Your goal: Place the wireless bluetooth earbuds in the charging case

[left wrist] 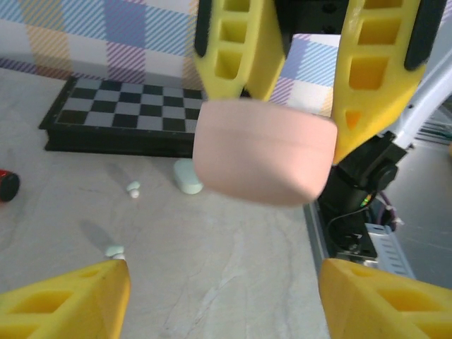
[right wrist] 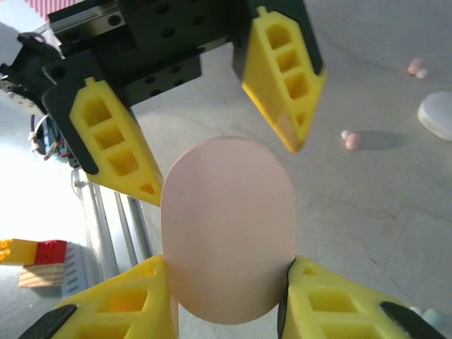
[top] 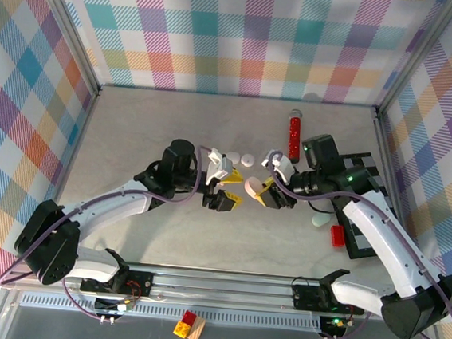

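Observation:
My right gripper is shut on a pale pink pebble-shaped charging case, closed and held above the table mid-scene. My left gripper is open; its yellow fingers are still just short of the case's far end. In the left wrist view the pink case hangs between the right gripper's fingers. Tiny pink earbuds lie on the table beyond it, with another pair further off. Two pale earbuds lie near a mint case.
A black checkerboard lies at the right, with a small red block and the mint case beside it. A red cylinder with a silver cap lies behind the right arm. A white case sits behind the grippers.

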{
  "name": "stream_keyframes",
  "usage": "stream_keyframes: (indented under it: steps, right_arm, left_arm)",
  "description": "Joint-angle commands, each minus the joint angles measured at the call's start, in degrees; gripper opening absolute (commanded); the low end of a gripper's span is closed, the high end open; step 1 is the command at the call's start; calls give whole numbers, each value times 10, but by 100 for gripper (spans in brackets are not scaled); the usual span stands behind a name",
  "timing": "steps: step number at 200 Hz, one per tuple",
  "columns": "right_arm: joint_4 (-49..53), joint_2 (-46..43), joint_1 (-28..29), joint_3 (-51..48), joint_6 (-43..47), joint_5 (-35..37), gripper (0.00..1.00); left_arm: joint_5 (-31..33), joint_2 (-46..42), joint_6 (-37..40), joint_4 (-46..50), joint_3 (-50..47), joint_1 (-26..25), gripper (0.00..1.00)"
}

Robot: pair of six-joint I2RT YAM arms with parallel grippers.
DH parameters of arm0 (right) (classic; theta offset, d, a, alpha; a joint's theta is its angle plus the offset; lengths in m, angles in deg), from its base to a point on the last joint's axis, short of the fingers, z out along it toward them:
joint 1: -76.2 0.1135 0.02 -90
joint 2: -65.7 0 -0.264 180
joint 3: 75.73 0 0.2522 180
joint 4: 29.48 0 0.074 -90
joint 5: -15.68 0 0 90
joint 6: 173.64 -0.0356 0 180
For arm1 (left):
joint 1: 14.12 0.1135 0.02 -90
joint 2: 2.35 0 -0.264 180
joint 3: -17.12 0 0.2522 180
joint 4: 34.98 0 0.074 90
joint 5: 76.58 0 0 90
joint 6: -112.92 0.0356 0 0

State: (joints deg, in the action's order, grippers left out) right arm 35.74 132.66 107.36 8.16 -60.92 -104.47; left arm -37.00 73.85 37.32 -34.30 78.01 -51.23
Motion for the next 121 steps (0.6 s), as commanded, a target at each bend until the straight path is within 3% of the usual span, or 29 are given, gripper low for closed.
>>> stream_keyframes:
  steps: [1,47,121]
  right_arm:
    - [17,13,14,21,29,-30,32]
    - [28,33,28,34,42,-45,32]
    - [43,43,35,39,54,-47,31]
  left_arm:
    - [-58,5,11,25,19,-9,68]
    - [-99,8,25,67,36,-20,61]
    - [-107,6,16,75,44,-25,52]
